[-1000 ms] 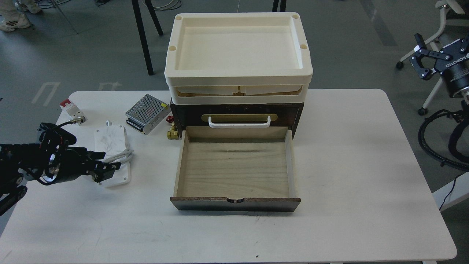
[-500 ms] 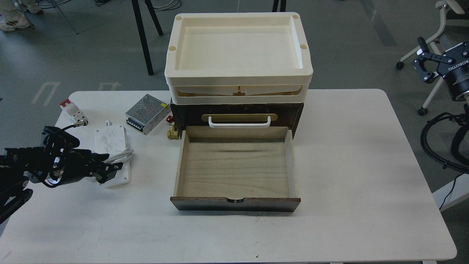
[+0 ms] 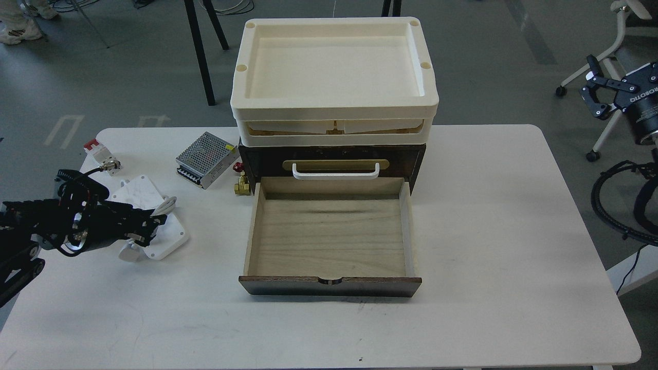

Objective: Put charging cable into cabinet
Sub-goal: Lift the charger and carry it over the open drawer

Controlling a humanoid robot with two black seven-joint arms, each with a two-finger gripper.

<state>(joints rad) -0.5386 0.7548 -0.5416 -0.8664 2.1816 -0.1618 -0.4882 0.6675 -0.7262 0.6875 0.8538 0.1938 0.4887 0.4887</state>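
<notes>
The charging cable [image 3: 138,192], a white marbled slab with white cable coiled round its middle, lies turned at an angle on the table's left side. My left gripper [image 3: 152,226] comes in from the left and is closed across the slab's middle at the coil. The white plug end [image 3: 128,252] shows below the fingers. The cabinet [image 3: 329,154] is a dark brown box at the table's centre. Its pale-wood drawer [image 3: 329,241] stands pulled out and empty, to the right of the slab. My right gripper [image 3: 592,87] is open and empty, off the table at the far right.
Cream trays [image 3: 334,105] are stacked on the cabinet. A silver perforated power-supply box [image 3: 205,158], a brass fitting [image 3: 241,186] and a red-and-white part [image 3: 97,150] lie behind the slab. The white table [image 3: 514,231] ends close to my left arm.
The slab has turned from square to diagonal and shifted slightly left with my left gripper on it. The right gripper has barely moved.
</notes>
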